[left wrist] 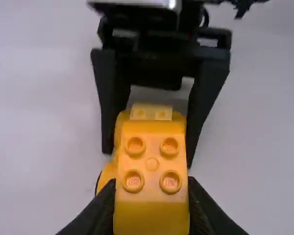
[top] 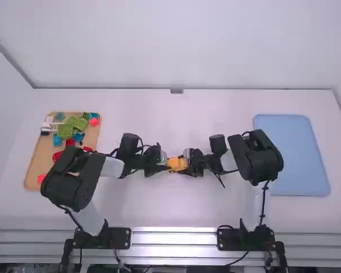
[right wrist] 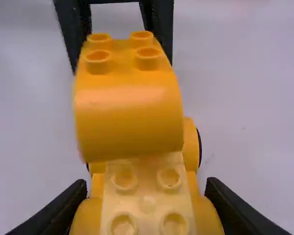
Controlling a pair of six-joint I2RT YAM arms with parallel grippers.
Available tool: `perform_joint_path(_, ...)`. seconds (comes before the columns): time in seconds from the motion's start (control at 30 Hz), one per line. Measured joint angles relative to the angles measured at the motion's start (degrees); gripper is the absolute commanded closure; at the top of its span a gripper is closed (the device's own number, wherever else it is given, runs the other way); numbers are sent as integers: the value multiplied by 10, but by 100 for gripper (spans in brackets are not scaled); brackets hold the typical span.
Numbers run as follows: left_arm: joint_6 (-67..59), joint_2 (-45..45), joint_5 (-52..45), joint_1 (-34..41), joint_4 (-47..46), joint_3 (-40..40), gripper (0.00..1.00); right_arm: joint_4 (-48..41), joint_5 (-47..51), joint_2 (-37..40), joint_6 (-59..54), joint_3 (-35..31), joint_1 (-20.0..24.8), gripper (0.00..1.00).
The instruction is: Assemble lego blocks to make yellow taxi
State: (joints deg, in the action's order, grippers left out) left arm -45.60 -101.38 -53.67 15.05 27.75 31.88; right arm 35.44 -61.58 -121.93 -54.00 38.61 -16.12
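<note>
While both my arms bent inward over the white table (top: 182, 210), the high view put yellow taxi pieces (top: 176, 164) near the middle, between my left gripper (top: 163, 162) and my right gripper (top: 188, 162). A tan tray (top: 33, 170) of loose bricks (top: 64, 131) lay to the left, a light-blue tray (top: 298, 153) to the right.

From the left wrist view, my left gripper was clamped on a four-stud yellow roof block (left wrist: 152, 164), studs facing me; beyond, my right gripper's fingers straddled the wheeled yellow base (left wrist: 108, 172).

The right wrist view added the block's rounded end, sloping over the base, and a black wheel (right wrist: 200, 147). My right gripper pinched the base's sides. I couldn't tell whether the block was seated; with studs misaligned, pressing could tip it or twist the base loose.
</note>
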Motion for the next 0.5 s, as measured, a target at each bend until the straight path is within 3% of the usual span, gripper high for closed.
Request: perform_joint_path(0.5,-1,-58,1,16,-52,71,98,0,0,0,0,0,-5,69)
